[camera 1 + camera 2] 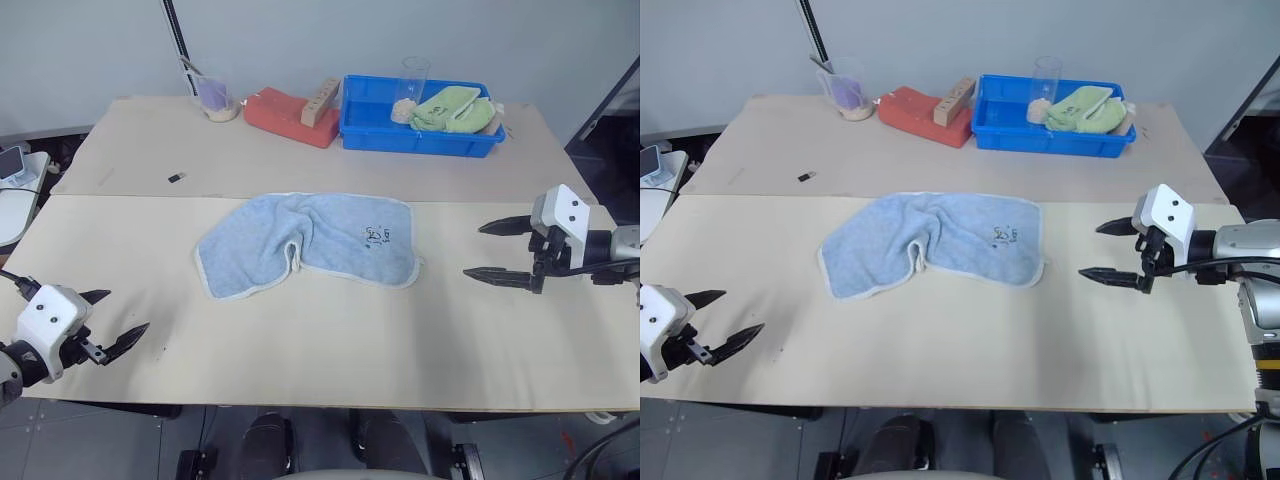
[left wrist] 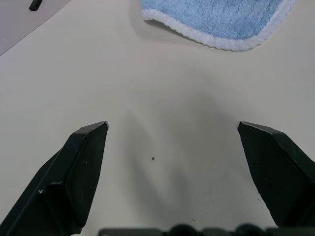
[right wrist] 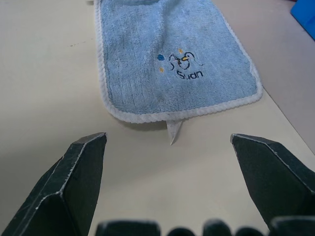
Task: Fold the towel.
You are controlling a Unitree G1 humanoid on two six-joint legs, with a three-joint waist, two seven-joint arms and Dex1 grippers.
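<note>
One towel (image 1: 310,243) on table (image 1: 300,340), two tools, left tool (image 1: 108,322) spread, right tool (image 1: 492,250) spread

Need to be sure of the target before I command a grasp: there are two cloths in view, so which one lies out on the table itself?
The light blue towel, spread crumpled mid-table. The green cloth sits bunched inside the blue bin.

Light blue towel (image 1: 310,243) with whitish edging and a dark printed mark; beige table (image 1: 330,340); blue bin (image 1: 415,125); green cloth (image 1: 450,108).

Blue bin (image 1: 372,128), red block (image 1: 291,115)
</note>
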